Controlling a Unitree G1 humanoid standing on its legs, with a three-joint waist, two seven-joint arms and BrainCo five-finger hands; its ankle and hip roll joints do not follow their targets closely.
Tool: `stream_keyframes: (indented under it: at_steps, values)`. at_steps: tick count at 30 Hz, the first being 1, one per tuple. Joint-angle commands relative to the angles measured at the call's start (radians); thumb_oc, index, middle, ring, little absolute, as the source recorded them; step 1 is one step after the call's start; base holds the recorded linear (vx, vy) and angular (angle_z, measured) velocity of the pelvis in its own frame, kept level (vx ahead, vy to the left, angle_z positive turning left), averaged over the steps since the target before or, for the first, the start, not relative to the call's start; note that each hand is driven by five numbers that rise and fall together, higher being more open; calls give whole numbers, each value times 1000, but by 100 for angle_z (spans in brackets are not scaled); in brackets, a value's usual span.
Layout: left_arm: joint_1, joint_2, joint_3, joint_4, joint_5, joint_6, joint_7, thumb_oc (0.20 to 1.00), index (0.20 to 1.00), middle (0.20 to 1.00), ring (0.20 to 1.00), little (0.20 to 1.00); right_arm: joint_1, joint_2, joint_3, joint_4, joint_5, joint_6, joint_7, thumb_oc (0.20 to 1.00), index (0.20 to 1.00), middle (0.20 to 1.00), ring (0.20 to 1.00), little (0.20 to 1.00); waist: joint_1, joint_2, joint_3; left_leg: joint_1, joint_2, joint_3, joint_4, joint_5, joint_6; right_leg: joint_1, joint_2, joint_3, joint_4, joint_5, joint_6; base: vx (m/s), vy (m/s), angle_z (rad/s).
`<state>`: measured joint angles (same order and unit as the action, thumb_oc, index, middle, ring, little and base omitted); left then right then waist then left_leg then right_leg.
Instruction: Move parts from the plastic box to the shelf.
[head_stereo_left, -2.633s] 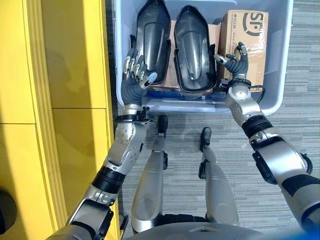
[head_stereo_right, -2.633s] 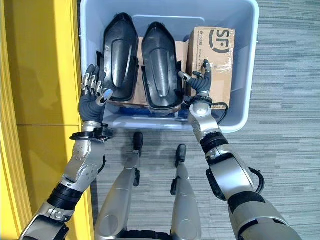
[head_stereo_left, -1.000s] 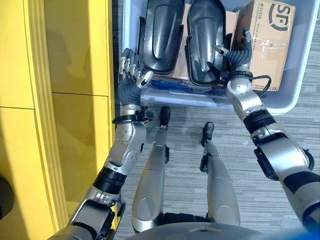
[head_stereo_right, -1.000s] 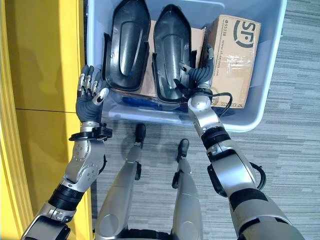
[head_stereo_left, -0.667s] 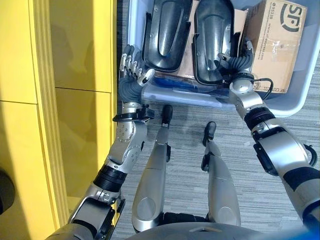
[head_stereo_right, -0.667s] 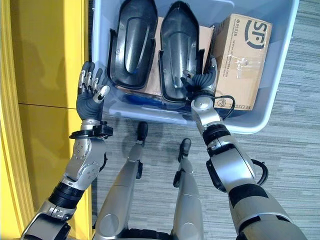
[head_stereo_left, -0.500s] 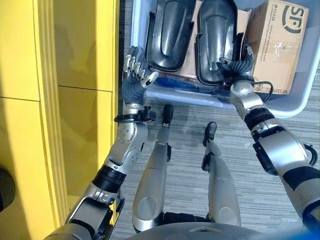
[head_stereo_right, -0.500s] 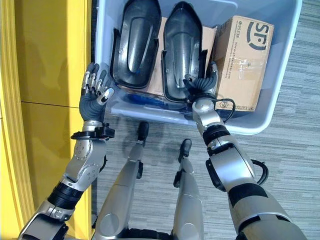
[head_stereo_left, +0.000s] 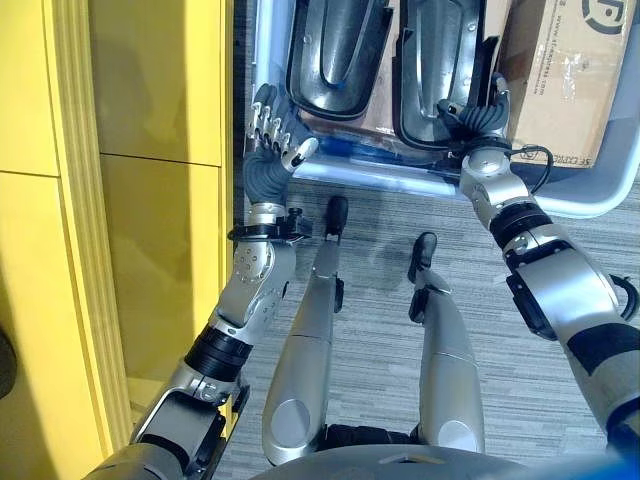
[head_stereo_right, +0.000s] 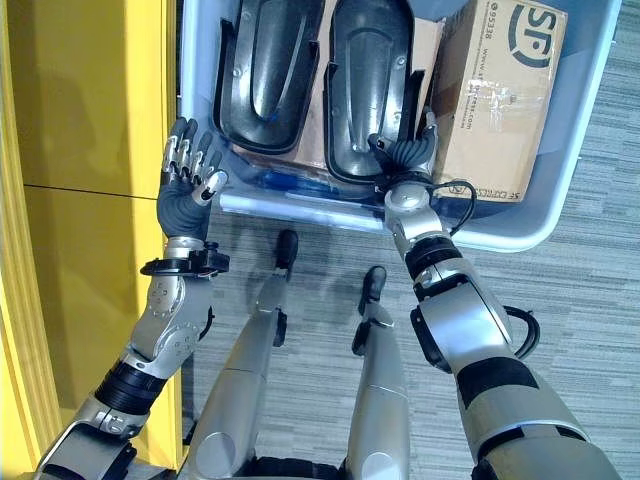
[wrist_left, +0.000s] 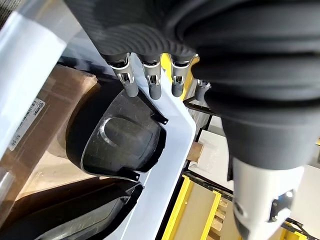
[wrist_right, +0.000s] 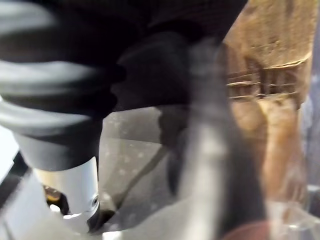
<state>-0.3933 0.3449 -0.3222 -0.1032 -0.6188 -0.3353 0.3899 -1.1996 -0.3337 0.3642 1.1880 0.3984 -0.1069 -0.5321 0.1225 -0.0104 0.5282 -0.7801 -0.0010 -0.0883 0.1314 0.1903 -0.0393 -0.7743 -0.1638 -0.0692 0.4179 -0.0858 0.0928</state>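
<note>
While both black parts (head_stereo_right: 262, 70) sit in the plastic box (head_stereo_right: 560, 190), nothing is moved: left hand (head_stereo_right: 190, 180) spread empty, right hand (head_stereo_right: 405, 160) grip unclear.

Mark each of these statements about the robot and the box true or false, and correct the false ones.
1. Two black parts lie side by side in the plastic box. True.
2. The left hand is curled round a part. False: it is open, held beside the box's near left corner, holding nothing.
3. A cardboard carton stands in the box, right of the parts. True.
4. The right hand hangs over the carpet, away from the box. False: it is at the near end of the right part, inside the box.
5. The yellow shelf is on the robot's right. False: it is on its left.
</note>
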Motion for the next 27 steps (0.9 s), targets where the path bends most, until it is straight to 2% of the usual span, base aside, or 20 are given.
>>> stream_keyframes:
  at_steps: [1, 2, 8, 16, 22, 23, 27]
  values:
    - [-2, 16, 15, -137, 9, -57, -21, 1000, 1000, 1000, 1000, 1000, 8, -42, 24, 38, 7, 10, 3, 548, 548, 548, 548, 548, 20, 26, -8, -23, 4, -12, 137, -165, 2, 67, -22, -17, -161, 97, 18, 12, -3, 5]
    - [-4, 15, 13, -137, 9, -56, -23, 1000, 1000, 1000, 1000, 1000, 12, -41, 21, 49, 15, 12, 12, 200, 200, 200, 200, 200, 24, 29, -8, -23, 2, -14, 135, -164, 3, 65, -23, -18, -156, 92, 18, 0, 0, 0]
    - [5, 10, 23, -127, -4, -55, -31, 1000, 1000, 1000, 1000, 1000, 75, -27, -14, -37, 66, -20, 16, 200, 200, 200, 200, 200, 16, 18, -8, 40, 2, -8, 100, -159, 6, 116, -27, -20, -177, 97, 20, 2, 5, 1]
    - [45, 16, 41, -108, -35, -44, -66, 1000, 1000, 1000, 1000, 1000, 195, -32, -94, -186, 107, -60, 11, 200, 200, 200, 200, 200, 8, 2, -8, 170, 12, -6, 27, -132, 4, 259, -33, -28, -262, 126, 27, 0, 0, 0]
    - [90, 17, 45, -88, -59, -38, -94, 1000, 1000, 1000, 1000, 1000, 272, -25, -133, -250, 119, -79, 14, 200, 200, 200, 200, 200, 6, 0, -41, 231, 18, -10, -17, -117, 0, 319, -30, -34, -298, 135, 28, 0, 0, 0]
    - [119, 17, 76, -97, -56, -32, -100, 1000, 1000, 1000, 1000, 1000, 360, -30, -159, -398, 104, -99, 13, 200, 200, 200, 200, 200, -5, -7, -56, 256, 25, -7, -31, -112, -2, 340, -27, -33, -307, 138, 28, 0, 0, 0]
    - [160, 15, 94, -84, -57, -19, -118, 1000, 1000, 1000, 1000, 1000, 472, -25, -195, -527, 68, -114, 23, 200, 200, 200, 200, 200, -19, -15, -97, 310, 35, -10, -69, -103, -8, 390, -22, -37, -339, 144, 30, 34, -17, -1]
